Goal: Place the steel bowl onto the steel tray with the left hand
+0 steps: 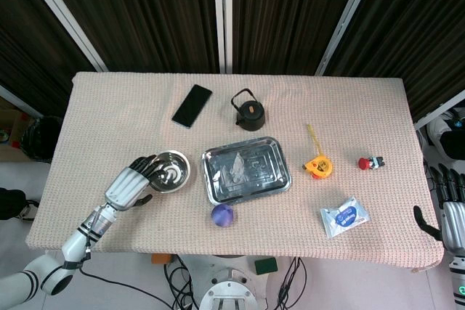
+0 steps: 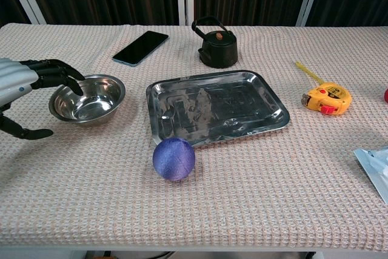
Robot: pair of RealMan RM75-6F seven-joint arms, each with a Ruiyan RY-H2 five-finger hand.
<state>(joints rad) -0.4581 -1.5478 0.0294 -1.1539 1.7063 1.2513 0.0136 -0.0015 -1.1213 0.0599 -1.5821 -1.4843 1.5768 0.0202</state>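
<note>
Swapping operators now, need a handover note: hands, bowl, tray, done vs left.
Left hand: at the steel bowl, fingers over its left rim and reaching inside, thumb apart on the cloth; no firm grip visible yet.
Right hand: idle off the table's right edge, holding nothing.
Bowl sits upright on the table, left of the steel tray, not touching it.
Tray has nothing on it; a purple ball lies just in front of it.
Done: the reach. Left: grip, lift, carry right, set on tray.
</note>
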